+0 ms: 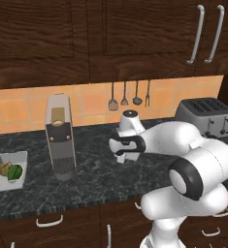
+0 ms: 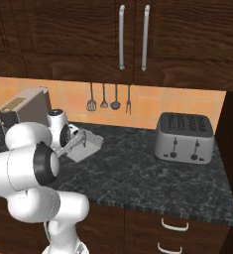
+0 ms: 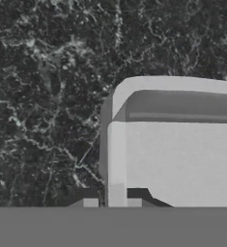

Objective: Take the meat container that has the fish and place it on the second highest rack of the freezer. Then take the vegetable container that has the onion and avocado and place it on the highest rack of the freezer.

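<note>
With pincer (image 3: 111, 202) clamped on one container (image 3: 182, 154) rim.

Black marbled counter (image 1: 96, 169), pale grey tray (image 3: 182, 154), silver toaster (image 2: 183, 137), orange tiles (image 1: 18, 106).

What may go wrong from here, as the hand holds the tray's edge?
1. The hand pinches the meat container at one rim only, near a corner, so the container may tilt or slip when lifted.
2. The coffee machine stands nearby on the counter, so a wide swing could hit it.
</note>
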You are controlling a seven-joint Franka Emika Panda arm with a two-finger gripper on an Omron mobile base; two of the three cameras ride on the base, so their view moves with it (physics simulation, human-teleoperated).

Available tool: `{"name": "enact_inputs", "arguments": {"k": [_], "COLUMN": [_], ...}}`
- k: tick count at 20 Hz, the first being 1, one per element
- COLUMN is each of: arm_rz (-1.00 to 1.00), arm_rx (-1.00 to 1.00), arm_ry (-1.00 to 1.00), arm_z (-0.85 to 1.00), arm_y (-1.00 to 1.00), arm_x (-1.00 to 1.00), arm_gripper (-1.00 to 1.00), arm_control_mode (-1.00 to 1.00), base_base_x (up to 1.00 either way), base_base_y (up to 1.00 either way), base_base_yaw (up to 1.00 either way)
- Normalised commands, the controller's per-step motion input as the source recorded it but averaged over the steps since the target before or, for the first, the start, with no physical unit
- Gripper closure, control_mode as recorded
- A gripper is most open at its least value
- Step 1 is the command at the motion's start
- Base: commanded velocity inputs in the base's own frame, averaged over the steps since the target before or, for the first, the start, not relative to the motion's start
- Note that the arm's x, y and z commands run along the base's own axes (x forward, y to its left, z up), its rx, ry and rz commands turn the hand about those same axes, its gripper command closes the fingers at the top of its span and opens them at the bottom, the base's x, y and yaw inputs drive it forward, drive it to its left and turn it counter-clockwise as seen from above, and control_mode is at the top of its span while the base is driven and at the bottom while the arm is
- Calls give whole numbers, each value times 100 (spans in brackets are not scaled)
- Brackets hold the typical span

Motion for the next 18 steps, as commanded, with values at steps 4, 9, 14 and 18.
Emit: {"name": "enact_inputs", "arguments": {"k": [4,9,14,18], "arm_rz": [0,3,5,6], "arm_rx": [-5,-3,-1,-1], "arm_ry": [0,0,0,0], "arm_z": [18,30,35,38], "arm_y": [-34,-46,-41,-35], "arm_x": [-7,-28,-34,-48], "arm_gripper": [100,100,100,100], "arm_control_mode": [-100,-100,-100,-100], "base_base_x": [0,0,0,0], "base_base_y": [0,0,0,0], "base_base_yaw": [0,0,0,0]}}
